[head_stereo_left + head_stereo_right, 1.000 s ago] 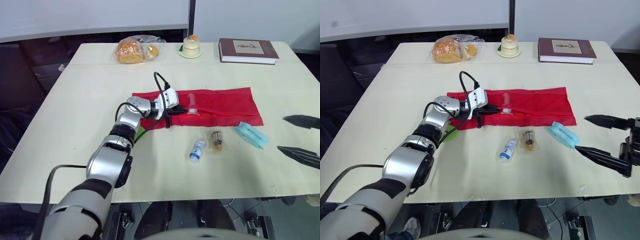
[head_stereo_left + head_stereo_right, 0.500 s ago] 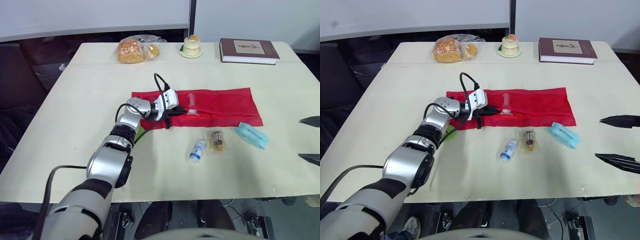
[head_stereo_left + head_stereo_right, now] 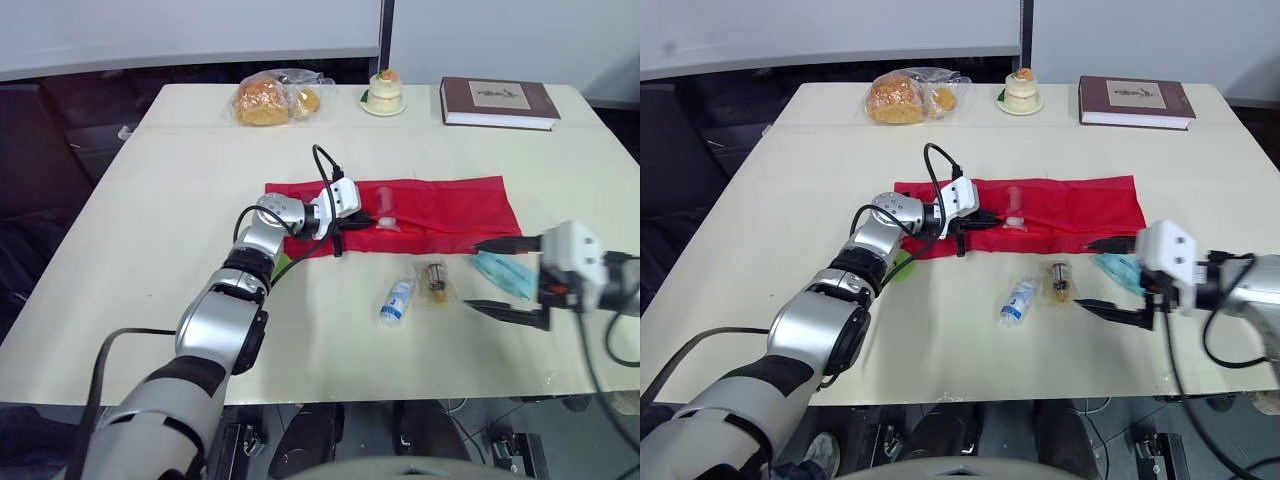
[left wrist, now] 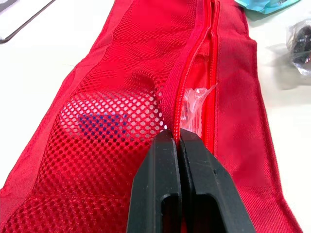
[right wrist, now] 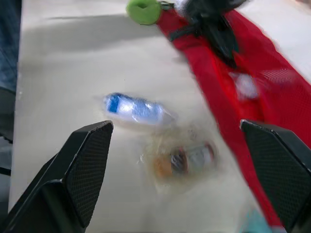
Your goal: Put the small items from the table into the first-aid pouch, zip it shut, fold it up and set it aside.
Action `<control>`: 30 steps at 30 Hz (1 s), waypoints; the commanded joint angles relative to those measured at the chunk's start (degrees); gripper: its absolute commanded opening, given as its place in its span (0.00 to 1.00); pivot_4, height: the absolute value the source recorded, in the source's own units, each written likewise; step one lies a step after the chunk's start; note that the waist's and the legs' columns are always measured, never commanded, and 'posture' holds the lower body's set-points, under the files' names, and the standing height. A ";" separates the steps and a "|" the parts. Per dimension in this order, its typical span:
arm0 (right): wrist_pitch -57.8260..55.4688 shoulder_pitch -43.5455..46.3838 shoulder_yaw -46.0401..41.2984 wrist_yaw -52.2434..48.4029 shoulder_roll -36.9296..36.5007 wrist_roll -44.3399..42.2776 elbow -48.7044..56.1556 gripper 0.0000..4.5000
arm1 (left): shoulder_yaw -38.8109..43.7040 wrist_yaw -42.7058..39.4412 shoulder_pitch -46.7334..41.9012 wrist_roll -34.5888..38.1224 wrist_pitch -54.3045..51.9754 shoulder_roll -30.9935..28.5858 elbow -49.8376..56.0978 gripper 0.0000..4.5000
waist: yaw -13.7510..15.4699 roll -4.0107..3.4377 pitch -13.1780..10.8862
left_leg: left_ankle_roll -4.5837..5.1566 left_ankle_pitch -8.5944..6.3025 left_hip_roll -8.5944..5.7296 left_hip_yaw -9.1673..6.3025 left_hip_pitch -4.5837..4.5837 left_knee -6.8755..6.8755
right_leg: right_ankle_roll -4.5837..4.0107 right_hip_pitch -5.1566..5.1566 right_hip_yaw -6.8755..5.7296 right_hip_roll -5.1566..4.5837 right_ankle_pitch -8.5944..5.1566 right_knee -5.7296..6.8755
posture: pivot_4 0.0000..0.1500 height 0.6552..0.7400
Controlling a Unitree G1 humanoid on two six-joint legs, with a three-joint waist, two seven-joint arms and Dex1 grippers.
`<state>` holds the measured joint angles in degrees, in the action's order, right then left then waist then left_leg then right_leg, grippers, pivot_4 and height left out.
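Note:
The red first-aid pouch (image 3: 430, 213) lies unfolded flat on the table. My left gripper (image 3: 350, 224) is shut on the pouch's zipper edge (image 4: 176, 131), beside a mesh pocket holding a white item with a blue label (image 4: 102, 119). A clear packet (image 4: 195, 103) sits in the pouch's opening. In front of the pouch lie a small blue-labelled bottle (image 3: 396, 299), a clear packet with a dark item (image 3: 434, 280) and a teal mask packet (image 3: 503, 272). My right gripper (image 3: 473, 274) is wide open, with the mask packet between its fingers as seen from above; contact is unclear.
At the table's far edge are a bag of bread (image 3: 270, 98), a small cake on a plate (image 3: 384, 92) and a brown book (image 3: 497, 102). A green round object (image 3: 282, 266) lies under my left forearm. The table's front edge (image 3: 330, 395) runs near the loose items.
My right gripper has come in from the table's right edge to the mask packet, still wide open. The left gripper has stayed shut on the zipper edge.

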<state>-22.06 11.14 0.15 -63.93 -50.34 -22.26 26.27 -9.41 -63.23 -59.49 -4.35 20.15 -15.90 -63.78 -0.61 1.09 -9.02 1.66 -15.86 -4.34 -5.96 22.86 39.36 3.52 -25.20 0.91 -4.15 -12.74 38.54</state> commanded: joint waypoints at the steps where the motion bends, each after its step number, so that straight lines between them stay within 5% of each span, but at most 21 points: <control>1: 5.77 6.40 6.89 -0.40 0.61 8.04 -3.86 0.99 | 0.63 0.40 -1.21 0.36 0.73 0.02 1.37 0.00 | 0.00 -0.01 0.00 | 0.00 0.00 0.00 0.00 0.00 0.00 | 0.00 -0.01 0.00 0.00 0.00 0.00 | 1.00 0.87; 11: 14.98 21.17 23.10 -8.13 6.43 20.04 -17.96 0.99 | 0.72 0.43 -0.98 0.53 0.41 -0.12 2.12 0.00 | -0.04 0.04 -0.03 | -0.01 0.01 -0.02 -0.07 0.05 -0.03 | 0.00 -0.05 -0.04 0.00 0.01 -0.03 | 1.00 0.87; 21: 19.54 26.87 27.36 -12.67 10.76 23.94 -26.26 0.99 | 0.83 0.36 0.03 0.86 0.13 -0.30 3.21 0.00 | -0.20 0.04 -0.03 | -0.02 0.01 -0.03 -0.07 0.06 -0.04 | 0.00 -0.09 -0.02 0.00 0.01 -0.02 | 1.00 0.87; 25: 19.53 26.22 27.80 -13.44 11.04 24.69 -26.37 0.72 | 0.78 0.20 0.03 0.94 -0.01 -0.02 3.42 0.00 | -0.17 0.04 -0.03 | -0.02 0.01 -0.04 -0.07 0.06 -0.03 | 0.00 -0.09 -0.02 0.00 0.01 -0.01 | 1.00 0.87; 30: 16.96 25.44 26.53 -12.31 12.58 23.43 -24.48 0.17 | 0.67 0.06 -0.01 0.87 -0.08 0.15 3.47 0.00 | -0.19 0.03 -0.03 | -0.03 0.01 -0.03 -0.08 0.06 -0.04 | 0.00 -0.11 -0.01 0.00 0.01 -0.01 | 1.00 0.87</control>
<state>-4.84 36.50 28.46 -76.64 -37.73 2.00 -0.41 -9.43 -63.30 -59.32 -4.33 20.03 -15.84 -62.43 -0.80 1.13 -9.05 1.63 -15.85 -4.38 -6.03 22.92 39.32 3.52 -25.31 0.90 -4.14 -12.72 38.53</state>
